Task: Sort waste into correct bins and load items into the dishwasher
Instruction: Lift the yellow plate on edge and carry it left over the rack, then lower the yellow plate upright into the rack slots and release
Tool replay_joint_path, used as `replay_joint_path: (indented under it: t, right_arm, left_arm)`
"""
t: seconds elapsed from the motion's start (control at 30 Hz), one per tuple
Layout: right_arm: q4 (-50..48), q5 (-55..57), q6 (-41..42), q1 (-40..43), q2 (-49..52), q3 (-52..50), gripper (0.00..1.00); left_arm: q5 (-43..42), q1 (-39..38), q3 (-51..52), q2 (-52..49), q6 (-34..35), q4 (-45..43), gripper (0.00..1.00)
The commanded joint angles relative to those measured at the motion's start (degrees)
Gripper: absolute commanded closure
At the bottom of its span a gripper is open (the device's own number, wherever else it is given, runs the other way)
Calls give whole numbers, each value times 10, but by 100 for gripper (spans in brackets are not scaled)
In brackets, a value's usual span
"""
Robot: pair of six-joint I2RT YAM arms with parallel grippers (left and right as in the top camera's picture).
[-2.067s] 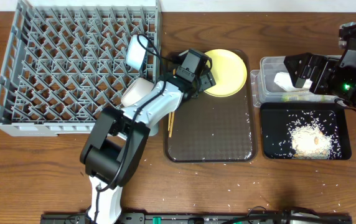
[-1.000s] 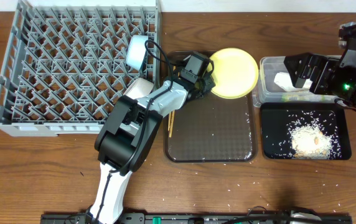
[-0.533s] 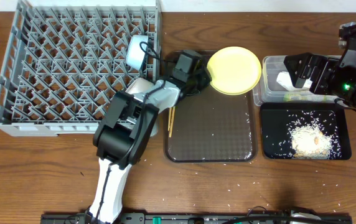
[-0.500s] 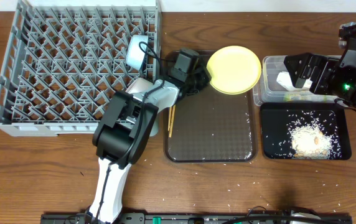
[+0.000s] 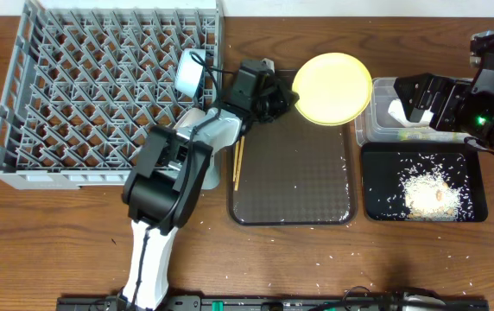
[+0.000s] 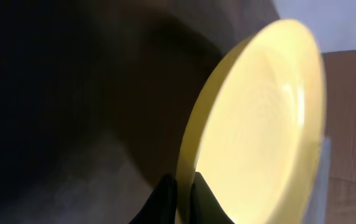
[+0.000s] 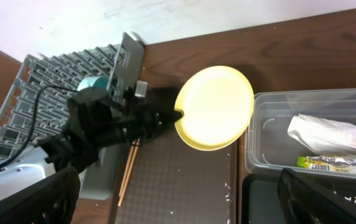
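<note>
My left gripper is shut on the left rim of the round yellow plate, holding it tilted above the back right corner of the brown tray. In the left wrist view both fingertips pinch the plate edge. My right gripper hangs open and empty over the clear tub, which holds the white napkin and the green-yellow wrapper. Rice scraps lie in the black tray. Two chopsticks rest on the brown tray's left edge.
The grey dish rack fills the left side, with a light blue bowl standing near its right wall and a white bowl partly under my left arm. The brown serving tray lies in the middle. Loose rice dots the black tray.
My left gripper has lifted the yellow plate off the brown tray and swung it slightly toward the back. The right arm has not moved.
</note>
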State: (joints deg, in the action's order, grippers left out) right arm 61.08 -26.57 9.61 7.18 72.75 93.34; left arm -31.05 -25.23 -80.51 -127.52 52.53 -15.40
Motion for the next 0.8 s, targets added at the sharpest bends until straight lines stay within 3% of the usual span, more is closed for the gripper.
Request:
replay_joint_path:
  t: [0.0, 0.4, 0.77]
  right_arm:
    - [1, -4, 2, 7, 0, 7, 1]
    - [1, -4, 2, 7, 0, 7, 1]
    - [1, -4, 2, 7, 0, 7, 1]
  left_arm:
    - [-17, 15, 1, 91, -44, 5, 93]
    - [-31, 96, 1, 221, -71, 59, 93]
    - [-23, 280, 1, 351, -214, 236, 93]
